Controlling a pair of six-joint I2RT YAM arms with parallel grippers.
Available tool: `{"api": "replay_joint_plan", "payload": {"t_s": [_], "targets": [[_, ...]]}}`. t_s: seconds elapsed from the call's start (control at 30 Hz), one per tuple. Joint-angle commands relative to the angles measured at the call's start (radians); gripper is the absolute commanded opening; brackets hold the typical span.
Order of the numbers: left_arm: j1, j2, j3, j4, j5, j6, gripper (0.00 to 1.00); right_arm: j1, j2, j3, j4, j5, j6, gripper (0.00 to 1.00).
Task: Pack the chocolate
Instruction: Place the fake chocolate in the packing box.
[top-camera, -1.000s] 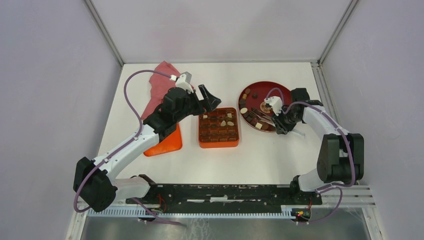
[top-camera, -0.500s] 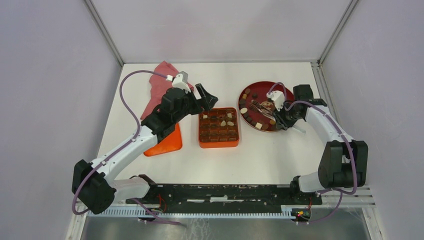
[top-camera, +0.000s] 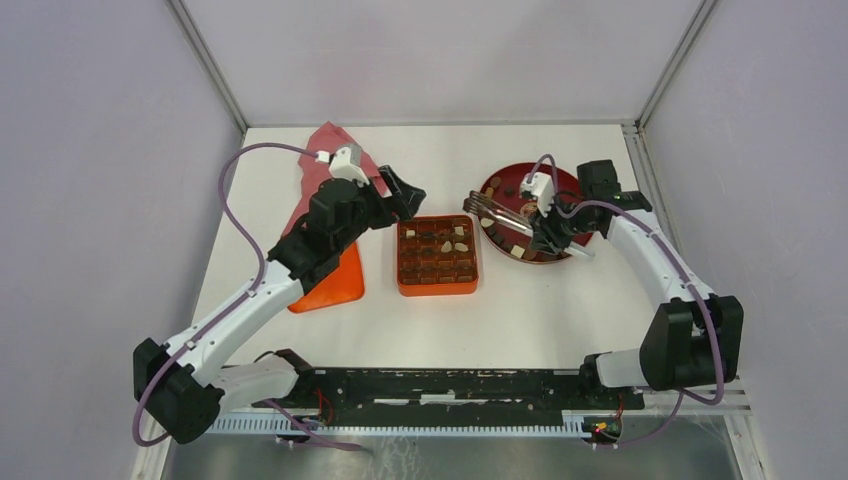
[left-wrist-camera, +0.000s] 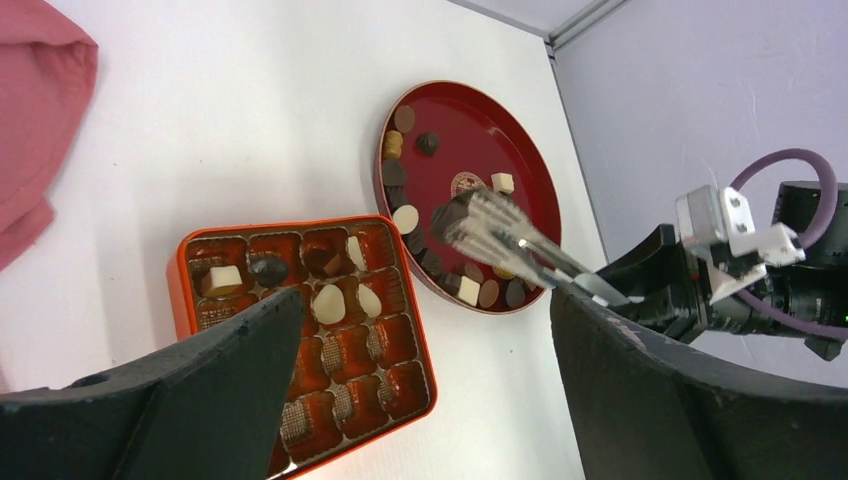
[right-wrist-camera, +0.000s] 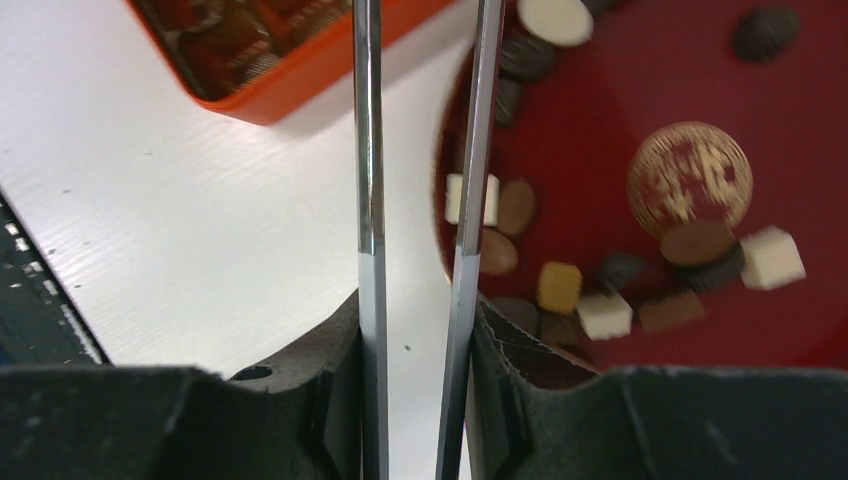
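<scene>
Transfer of chocolate (left-wrist-camera: 405, 218) by tongs (top-camera: 495, 210), from plate (left-wrist-camera: 480, 130) to box (top-camera: 437, 290).
The right gripper (top-camera: 546, 234) is clamped on the handle end of the metal tongs. It presses the blades close so that their tips pinch what looks like one dark piece, raised above the plate's rim on the side nearest the box. Its arm reaches forward with the elbow bent, wrist turned so the tongs point left toward the box. Most loose pieces lie on the dark red plate. A few sit in the far compartments of the orange box, and the near rows look unfilled. The left gripper (top-camera: 398, 190) holds nothing, jaws spread wide. It hangs above the table by the box's far left corner, probably kept aside to leave the tongs a free path. A pink cloth (top-camera: 325, 140) lies beyond it.
</scene>
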Motion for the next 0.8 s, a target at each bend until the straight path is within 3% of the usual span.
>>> {"api": "replay_joint_plan", "payload": {"t_s": [0.0,0.13,0.37,0.63,0.77], "targets": [[0.005,-0.069,0.031,0.008,-0.074,0.044,0.99,0.099,-0.037,0.027,-0.002,-0.148,-0.072,0.00],[0.005,-0.101,0.026,-0.011,-0.120,0.026,1.00,0.168,-0.008,0.034,0.026,-0.186,-0.071,0.00],[0.005,-0.047,-0.002,-0.193,-0.178,-0.018,0.95,0.234,0.039,0.037,0.049,-0.214,-0.064,0.00],[0.006,0.039,-0.041,-0.284,-0.242,-0.059,0.73,0.275,0.077,0.001,0.073,-0.198,-0.051,0.00],[0.006,0.082,-0.055,-0.302,-0.258,-0.051,0.72,0.279,0.107,0.019,0.079,-0.191,-0.041,0.00]]}}
